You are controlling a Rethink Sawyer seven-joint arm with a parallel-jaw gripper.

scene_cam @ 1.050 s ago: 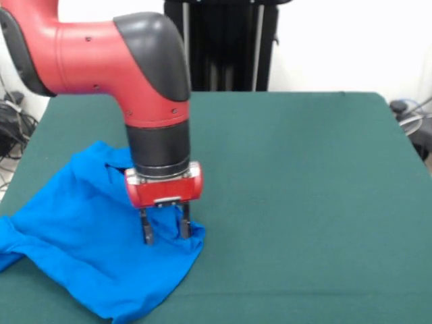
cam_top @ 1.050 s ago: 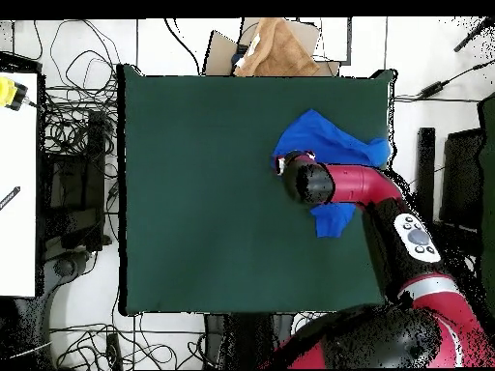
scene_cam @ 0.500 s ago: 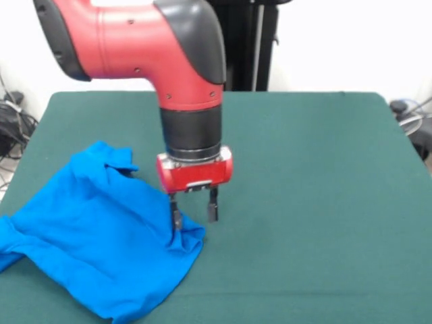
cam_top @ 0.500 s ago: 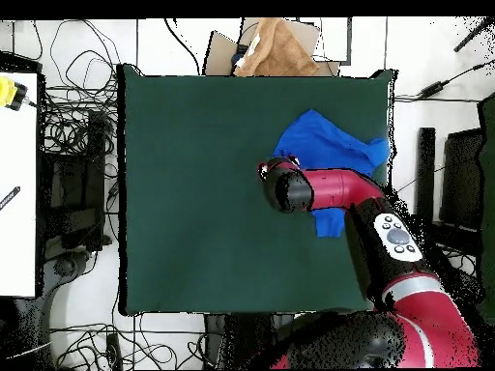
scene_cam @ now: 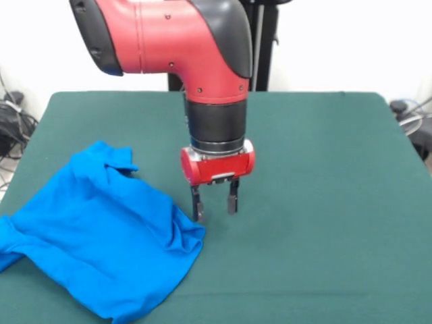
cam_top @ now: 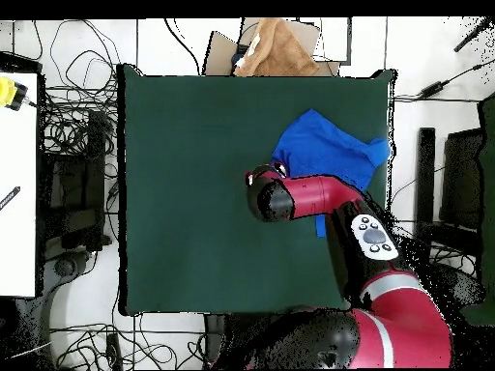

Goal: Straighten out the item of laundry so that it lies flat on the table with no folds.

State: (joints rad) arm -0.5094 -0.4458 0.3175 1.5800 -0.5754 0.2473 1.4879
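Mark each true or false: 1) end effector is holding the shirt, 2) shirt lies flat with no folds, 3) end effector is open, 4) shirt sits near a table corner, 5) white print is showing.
1) The end effector holds the shirt. False: empty, over bare table beside the shirt's edge.
2) Shirt lies flat. False: rumpled and folded.
3) End effector is open. True.
4) Shirt is near a table corner. True.
5) White print shows. False: only plain blue is visible.
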